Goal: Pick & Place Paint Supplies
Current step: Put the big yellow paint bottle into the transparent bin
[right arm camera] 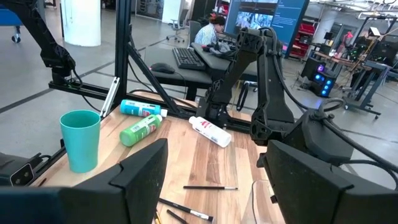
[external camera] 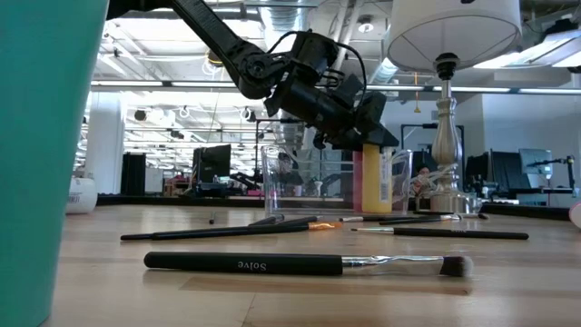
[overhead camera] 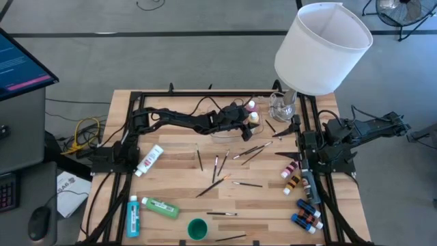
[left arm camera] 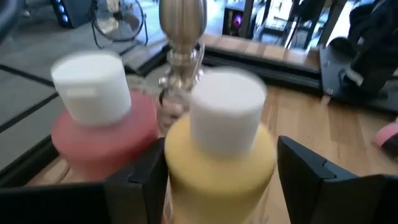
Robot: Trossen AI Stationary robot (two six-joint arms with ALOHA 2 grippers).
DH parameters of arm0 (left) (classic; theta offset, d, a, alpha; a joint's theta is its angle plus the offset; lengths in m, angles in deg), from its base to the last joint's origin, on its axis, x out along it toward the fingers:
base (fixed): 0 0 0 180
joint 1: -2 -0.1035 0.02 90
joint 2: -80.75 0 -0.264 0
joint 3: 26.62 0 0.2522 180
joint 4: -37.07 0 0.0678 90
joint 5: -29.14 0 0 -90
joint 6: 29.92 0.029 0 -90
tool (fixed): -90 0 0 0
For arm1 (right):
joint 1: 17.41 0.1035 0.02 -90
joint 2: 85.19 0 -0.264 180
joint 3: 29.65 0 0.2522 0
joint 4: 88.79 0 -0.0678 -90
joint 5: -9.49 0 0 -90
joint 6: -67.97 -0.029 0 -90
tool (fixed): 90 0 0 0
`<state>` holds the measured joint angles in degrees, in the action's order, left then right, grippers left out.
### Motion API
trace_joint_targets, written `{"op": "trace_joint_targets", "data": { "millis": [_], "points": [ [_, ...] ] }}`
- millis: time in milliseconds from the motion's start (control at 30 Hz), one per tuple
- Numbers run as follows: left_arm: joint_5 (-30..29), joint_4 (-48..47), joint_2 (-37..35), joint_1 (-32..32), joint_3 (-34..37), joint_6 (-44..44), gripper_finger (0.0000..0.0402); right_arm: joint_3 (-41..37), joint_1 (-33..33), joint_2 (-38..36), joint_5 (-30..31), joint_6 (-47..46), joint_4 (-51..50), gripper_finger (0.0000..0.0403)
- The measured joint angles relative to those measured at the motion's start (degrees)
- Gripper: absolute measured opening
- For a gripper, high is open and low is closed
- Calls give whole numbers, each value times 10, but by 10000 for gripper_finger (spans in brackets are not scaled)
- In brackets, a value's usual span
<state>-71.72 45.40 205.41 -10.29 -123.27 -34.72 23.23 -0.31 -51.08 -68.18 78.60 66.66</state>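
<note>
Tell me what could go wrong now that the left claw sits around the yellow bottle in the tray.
1. The left claw stands open around the yellow bottle, its fingers close on both sides. Pulling away at an angle could tip it.
2. The pink bottle stands right beside the yellow one, so a sideways move might knock it.
3. The lamp and its base stand close behind the clear tray. A wide swing of the arm could bump them.
</note>
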Motion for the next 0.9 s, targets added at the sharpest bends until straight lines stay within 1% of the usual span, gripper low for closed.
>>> {"op": "trace_joint_targets", "data": {
  "millis": [133, 633, 733, 800, 900],
  "points": [
    [-14, -18, 0, 0, 0, 0, 192, 0, 0, 0, 0, -1, -1, 268],
    [-16, -33, 0, 0, 0, 0, 191, 0, 0, 0, 0, -2, -2, 268],
    [-17, -51, -8, 1, 2, 0, 191, 0, 0, 0, 0, -4, -4, 268],
    [-20, -86, -22, 1, 2, 0, 191, 0, 0, 0, 0, -6, -4, 268],
    [-48, -121, -44, 6, 2, 7, 191, 0, 0, 0, 0, -6, -5, 268]
  ]
}}
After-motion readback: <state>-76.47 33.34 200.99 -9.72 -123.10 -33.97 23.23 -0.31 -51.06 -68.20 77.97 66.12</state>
